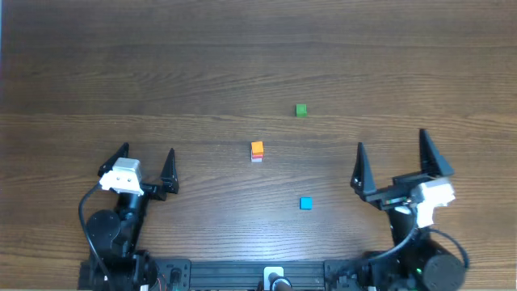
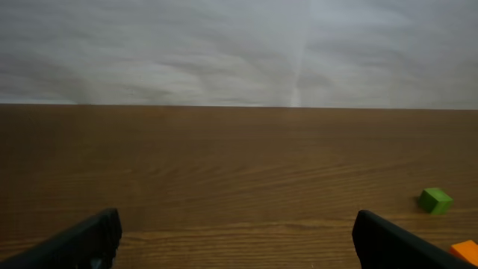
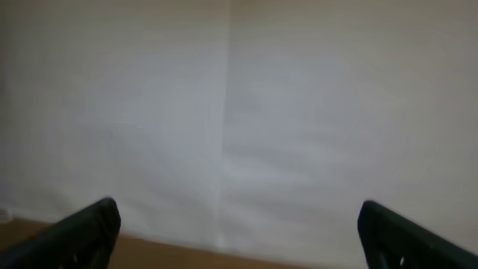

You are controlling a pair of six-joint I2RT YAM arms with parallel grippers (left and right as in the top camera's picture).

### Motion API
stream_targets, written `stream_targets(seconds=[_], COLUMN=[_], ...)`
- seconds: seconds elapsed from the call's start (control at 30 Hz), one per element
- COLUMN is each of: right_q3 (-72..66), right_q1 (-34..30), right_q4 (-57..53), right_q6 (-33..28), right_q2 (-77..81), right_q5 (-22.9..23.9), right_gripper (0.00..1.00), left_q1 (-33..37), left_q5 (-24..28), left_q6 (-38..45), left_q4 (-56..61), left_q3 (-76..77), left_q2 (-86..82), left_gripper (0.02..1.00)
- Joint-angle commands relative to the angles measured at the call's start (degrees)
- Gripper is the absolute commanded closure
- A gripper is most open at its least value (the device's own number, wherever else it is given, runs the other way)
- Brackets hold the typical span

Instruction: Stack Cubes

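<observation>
The left gripper [image 1: 145,160] has its 2 black fingers [image 1: 169,162] spread wide, holding nothing, and so does the right gripper [image 1: 392,158]. Between the 2 sets of fingers, on the brown wooden table [image 1: 161,65], a small orange cube [image 1: 257,147] sits on top of a pale cube [image 1: 257,158]. A small blue cube [image 1: 305,203] lies near the right fingers, toward the left arm. A small green cube [image 1: 301,110] lies alone, well ahead of all the fingertips.
</observation>
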Motion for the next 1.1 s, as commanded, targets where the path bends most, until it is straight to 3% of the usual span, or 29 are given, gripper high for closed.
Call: stream_targets(seconds=[0.03,0.17,0.33,0.47,0.63,0.67,0.83,1.1], right_q3=[14.75,29.81,46.97,56.89,64.72,66.03,66.86,66.86], right_q1=[-0.24,-0.24,0.24,4.07,12.59,15.72,21.27,21.62], right_q4=[-6.62,-18.53,-34.36,-43.69,-51.19,-52.5,-52.94,-54.62], right_q6=[-0.5,-0.37,2.6,3.19,3.21,3.52,8.5,13.51], right_q2=[9.73,21.97,38.4,50.49,64.85,69.46,81.22,99.65], right_q5=[-5.62,-8.22,-8.22,-7.5,0.92,5.14,15.08,15.63], right_gripper=[0.007,0.009,0.007,0.007,0.009,0.009,0.009,0.009], left_q1=[0.33,0.35,0.33,0.33,0.35,0.33,0.33,0.35], left_q5=[0.72,0.72,0.72,0.72,0.72,0.72,0.72,0.72], left_q6=[0.83,0.83,0.83,0.83,0.83,0.83,0.83,0.83], left_q4=[-0.04,-0.02,-0.04,-0.02,-0.02,-0.02,-0.04,-0.04], left_q3=[-0.31,-0.31,-0.31,-0.28,-0.31,-0.31,-0.28,-0.31], left_q2=[-0.55,-0.55,-0.55,-0.55,-0.55,-0.55,-0.55,-0.55], left_gripper=[0.018,0.018,0.018,0.018,0.018,0.018,0.018,0.018])
